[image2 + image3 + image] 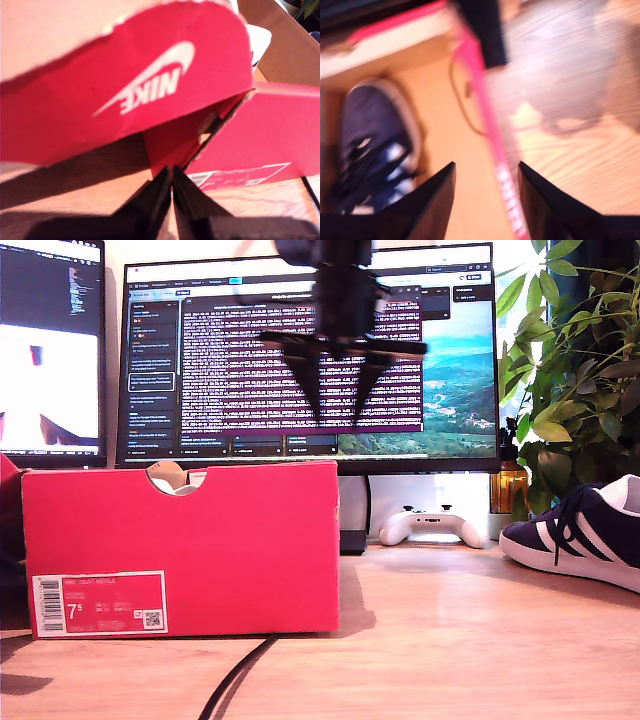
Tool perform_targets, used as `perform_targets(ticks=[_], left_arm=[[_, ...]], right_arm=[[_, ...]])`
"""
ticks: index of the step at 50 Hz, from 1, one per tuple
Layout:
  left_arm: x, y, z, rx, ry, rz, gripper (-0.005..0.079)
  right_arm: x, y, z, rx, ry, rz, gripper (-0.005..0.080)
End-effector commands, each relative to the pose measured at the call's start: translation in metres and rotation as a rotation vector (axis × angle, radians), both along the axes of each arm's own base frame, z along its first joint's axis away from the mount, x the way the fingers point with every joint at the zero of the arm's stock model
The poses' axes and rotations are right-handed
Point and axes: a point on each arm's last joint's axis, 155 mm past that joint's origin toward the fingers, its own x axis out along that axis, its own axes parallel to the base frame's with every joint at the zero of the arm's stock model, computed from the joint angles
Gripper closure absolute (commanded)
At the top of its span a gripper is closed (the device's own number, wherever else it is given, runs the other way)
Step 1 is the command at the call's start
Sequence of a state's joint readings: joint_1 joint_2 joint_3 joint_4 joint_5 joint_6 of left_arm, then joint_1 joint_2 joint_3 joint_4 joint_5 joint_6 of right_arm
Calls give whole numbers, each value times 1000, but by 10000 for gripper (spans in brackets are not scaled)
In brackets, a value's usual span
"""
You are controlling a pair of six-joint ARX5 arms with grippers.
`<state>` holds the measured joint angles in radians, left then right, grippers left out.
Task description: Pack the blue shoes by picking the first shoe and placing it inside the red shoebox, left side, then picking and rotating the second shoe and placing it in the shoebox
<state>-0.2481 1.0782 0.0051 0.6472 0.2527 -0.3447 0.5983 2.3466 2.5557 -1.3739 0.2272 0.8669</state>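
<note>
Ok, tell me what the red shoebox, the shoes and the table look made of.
Red shoebox: matte printed cardboard, probably; torn brown edge in my first wrist view. Shoe on the table: navy suede-like upper, white stripes, likely rubber sole. Table: light wood grain, possibly laminate.

A wide monitor [300, 350] stands at the back of my wooden desk [460, 640], showing a window of dense text over a landscape wallpaper. A second screen [50, 340] sits just beside it at the exterior view's left. A white game controller [432, 525] rests under the wide monitor. A leafy plant [570, 360] fills the exterior view's right, with an amber bottle [510, 485] beside it. A black cable [240, 670] runs across the desk toward the front.
</note>
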Motion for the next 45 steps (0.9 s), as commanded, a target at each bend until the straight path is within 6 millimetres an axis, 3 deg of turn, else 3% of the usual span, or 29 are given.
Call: perform_targets(ticks=[1, 9, 26, 45], left_arm=[[-9, 1, -13, 10, 32, -6, 764], [-9, 1, -13, 10, 32, -6, 764], [-9, 1, -13, 10, 32, -6, 764], [-9, 1, -13, 10, 33, -6, 764]], right_arm=[[-6, -3, 3, -13, 2, -3, 347], [-4, -11, -2, -29, 11, -14, 230], [-13, -44, -4, -64, 36, -108, 229], [-52, -93, 1, -115, 65, -257, 229]])
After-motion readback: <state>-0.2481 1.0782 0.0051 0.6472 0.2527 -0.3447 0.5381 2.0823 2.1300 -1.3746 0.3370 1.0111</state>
